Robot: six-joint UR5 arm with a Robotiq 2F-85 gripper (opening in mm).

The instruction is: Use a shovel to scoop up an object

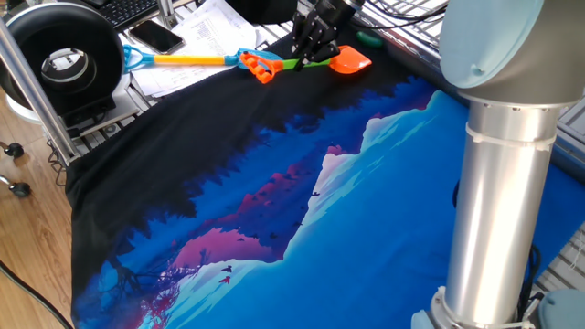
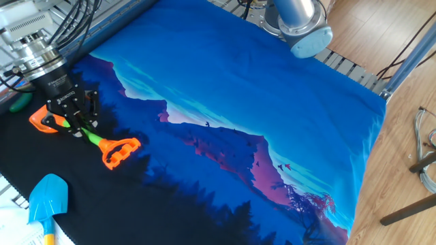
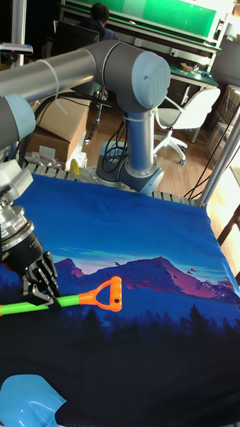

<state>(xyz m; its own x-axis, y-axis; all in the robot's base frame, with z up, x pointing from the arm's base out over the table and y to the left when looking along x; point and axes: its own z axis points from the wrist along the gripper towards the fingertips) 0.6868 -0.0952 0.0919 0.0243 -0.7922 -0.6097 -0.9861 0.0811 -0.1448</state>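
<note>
In the other fixed view, reading from the left edge inward, the object (image 2: 20, 102), a small dark green pebble-like piece, lay at the cloth's border, just beyond the orange blade of the shovel (image 2: 82, 129). The blade's tip pointed toward it, near but seemingly not yet under it, though the contact was too small to judge. Next came the gripper (image 2: 73, 114), its jaws pinching the lime-green shaft around its middle, and farther right the orange D-handle rested low over the printed cloth (image 2: 272, 102). Below, at the lower left corner, the blue shovel (image 2: 46, 197) lay apart, untouched. In the tall fixed view the gripper (image 3: 39, 288) stood at the left with the green shaft running out from it to the handle on the right. In the one fixed view the shovel (image 1: 302, 62) lay at the far edge, with the object (image 1: 369, 38) just past the blade. The shovel looked like light, fairly stiff moulded plastic with a smooth shaft that could twist in a pinch, so a hold around mid-shaft seemed sound for steering the tip. The object appeared light and smooth and would likely skid ahead of the blade on the cloth unless the scoop went in low and flat.
</note>
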